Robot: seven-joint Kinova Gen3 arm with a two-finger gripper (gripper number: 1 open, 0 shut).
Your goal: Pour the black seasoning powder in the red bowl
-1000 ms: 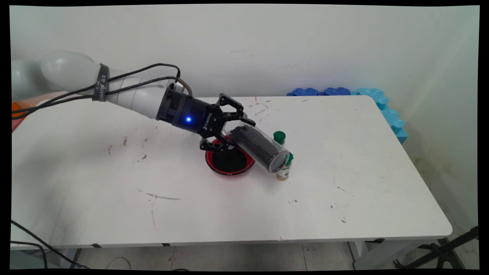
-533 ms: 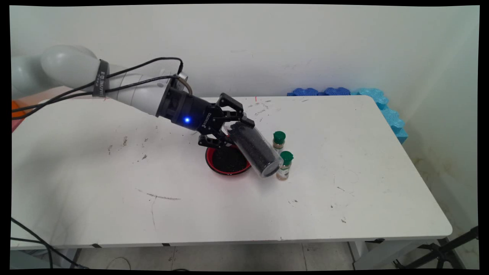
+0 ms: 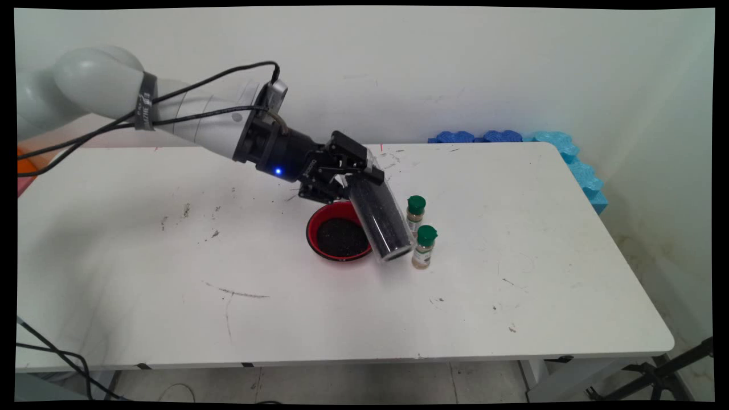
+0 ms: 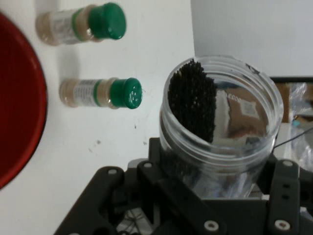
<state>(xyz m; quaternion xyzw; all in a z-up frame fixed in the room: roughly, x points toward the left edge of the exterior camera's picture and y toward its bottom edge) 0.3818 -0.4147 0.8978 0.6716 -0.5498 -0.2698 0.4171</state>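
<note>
- Above the middle of the table (image 3: 512, 228), the gripper (image 3: 354, 172) is clamped around a clear jar (image 3: 380, 219), one black finger on each side near the jar's upper end.
- The jar hangs on a slant, its top under the hand and its lower end down towards the near right, over the right rim of a red bowl (image 3: 312, 229).
- Whether that lower end touches the table or the bowl, I cannot tell from here.
- The hand view shows the jar (image 4: 220, 127) with its mouth open and no lid on it.
- Black grains fill much of the jar and lie banked against one side of its wall.
- The bowl sits flat on the table with a dark layer of the same sort of black grains over its bottom.
- Just right of the jar stand two small bottles with green caps, one farther back (image 3: 416, 212) and one nearer (image 3: 424, 247), both upright, capped and holding a pale powder.
- Blue foam pieces (image 3: 569, 154) line the table's far right corner, well apart from all this.
</note>
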